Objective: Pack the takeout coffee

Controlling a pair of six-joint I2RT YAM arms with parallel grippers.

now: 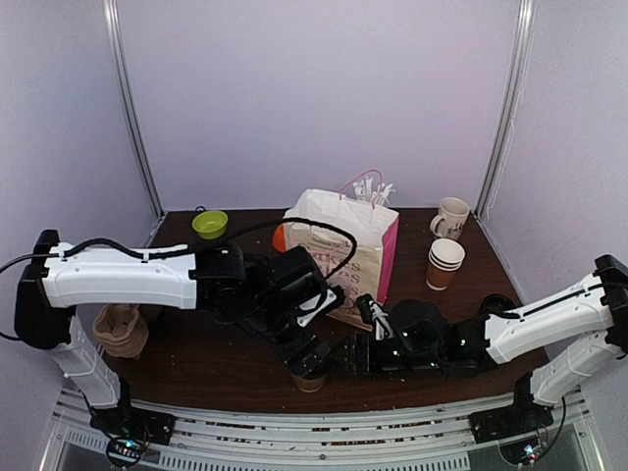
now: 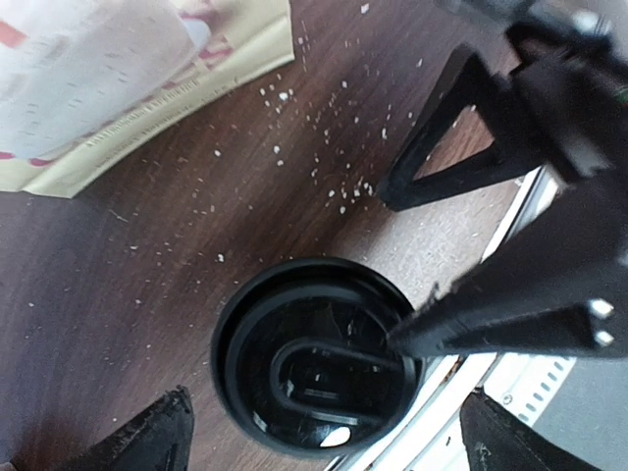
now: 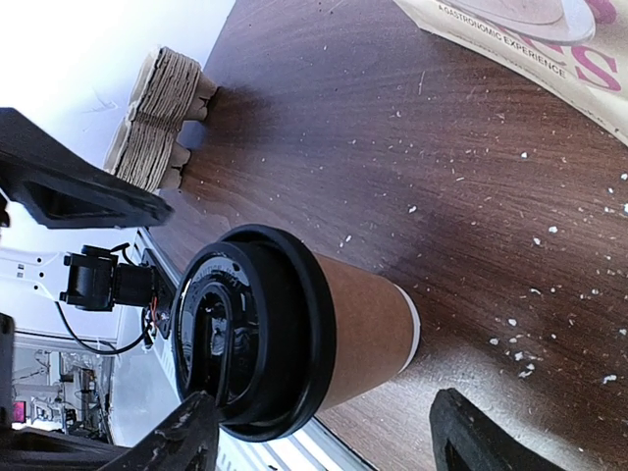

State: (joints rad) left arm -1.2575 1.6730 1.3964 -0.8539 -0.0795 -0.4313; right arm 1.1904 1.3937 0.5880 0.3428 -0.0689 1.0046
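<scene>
Beside the table (image 1: 196, 368) edge, takeout coffee (image 1: 310, 379) stands upright.

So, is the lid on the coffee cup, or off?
On. In the right wrist view the black lid sits over the mouth of the brown cup; from above, the left wrist view shows only lid.

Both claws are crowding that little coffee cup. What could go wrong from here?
The takeout coffee stands close to the near edge of the table, so a nudge could tip it off. The left gripper and right gripper sit open and very near each other, so they might collide.
</scene>
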